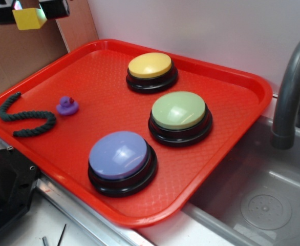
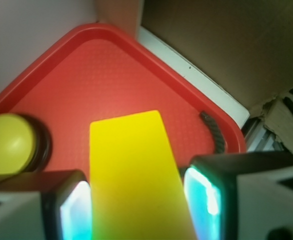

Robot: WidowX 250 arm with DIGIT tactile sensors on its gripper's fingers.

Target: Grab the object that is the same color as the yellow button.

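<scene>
Hand (image 1: pixel 30 11) clamped on yellow block (image 1: pixel 29 18), raised well clear of red tray (image 1: pixel 114 56); best to hold grip steady, no tilting.

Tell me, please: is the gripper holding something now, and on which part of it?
Yes. The gripper holds the yellow block by two opposite side faces, one finger on each side, high above the red tray.
</scene>
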